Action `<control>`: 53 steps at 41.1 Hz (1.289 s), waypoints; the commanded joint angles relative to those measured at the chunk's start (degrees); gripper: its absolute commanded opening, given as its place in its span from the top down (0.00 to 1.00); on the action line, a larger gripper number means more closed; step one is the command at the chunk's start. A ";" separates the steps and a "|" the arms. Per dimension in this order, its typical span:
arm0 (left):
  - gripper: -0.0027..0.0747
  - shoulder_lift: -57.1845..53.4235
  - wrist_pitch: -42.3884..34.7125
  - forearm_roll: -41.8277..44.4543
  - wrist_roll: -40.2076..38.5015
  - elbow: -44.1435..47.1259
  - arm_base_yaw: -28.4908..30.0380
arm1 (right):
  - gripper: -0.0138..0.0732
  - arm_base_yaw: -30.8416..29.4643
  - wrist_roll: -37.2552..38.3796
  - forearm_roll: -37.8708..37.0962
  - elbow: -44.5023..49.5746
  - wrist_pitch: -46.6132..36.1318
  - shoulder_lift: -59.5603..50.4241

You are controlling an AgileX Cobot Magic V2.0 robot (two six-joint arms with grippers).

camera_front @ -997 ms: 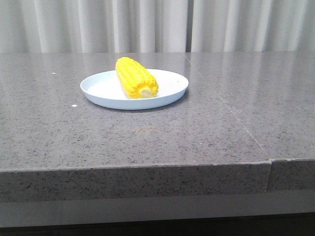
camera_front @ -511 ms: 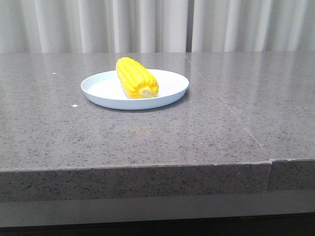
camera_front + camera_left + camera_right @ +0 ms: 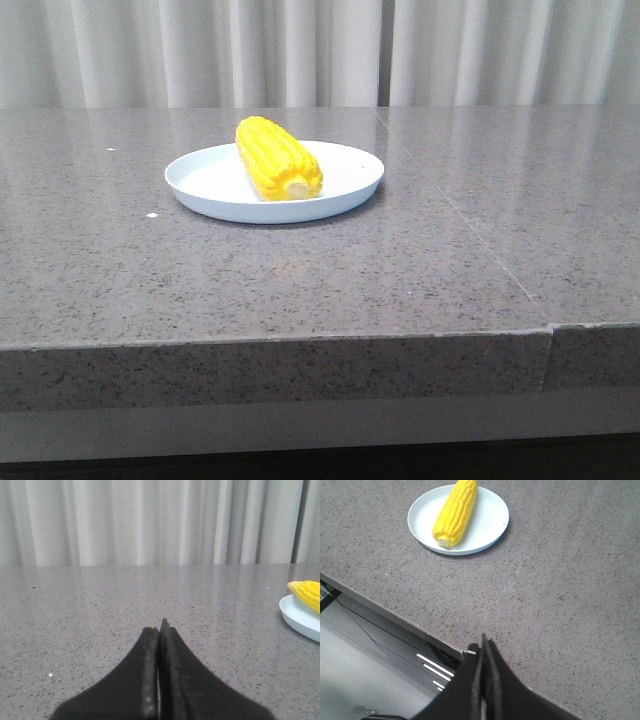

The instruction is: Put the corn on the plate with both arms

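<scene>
The yellow corn lies on the pale blue plate at the middle left of the grey table, its pale stub end toward the front. It also shows in the right wrist view on the plate, and partly in the left wrist view with the plate's rim. My left gripper is shut and empty, high over bare table, well apart from the plate. My right gripper is shut and empty over the table's front edge. Neither arm shows in the front view.
The grey speckled stone table has a seam running front to back on its right part. Its front edge drops off to the floor. Pale curtains hang behind the table.
</scene>
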 commanded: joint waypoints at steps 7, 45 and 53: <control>0.99 -1.11 -5.20 -0.08 -0.41 0.23 0.05 | 0.92 -13.31 -0.56 -0.60 15.72 -24.63 -11.56; 0.99 -1.11 -5.20 -0.08 -0.41 0.23 0.05 | 0.92 -30.42 0.05 0.46 50.51 -55.29 -32.32; 0.99 -1.11 -5.20 -0.08 -0.41 0.23 0.05 | 0.92 -30.42 0.10 0.48 50.51 -56.00 -32.32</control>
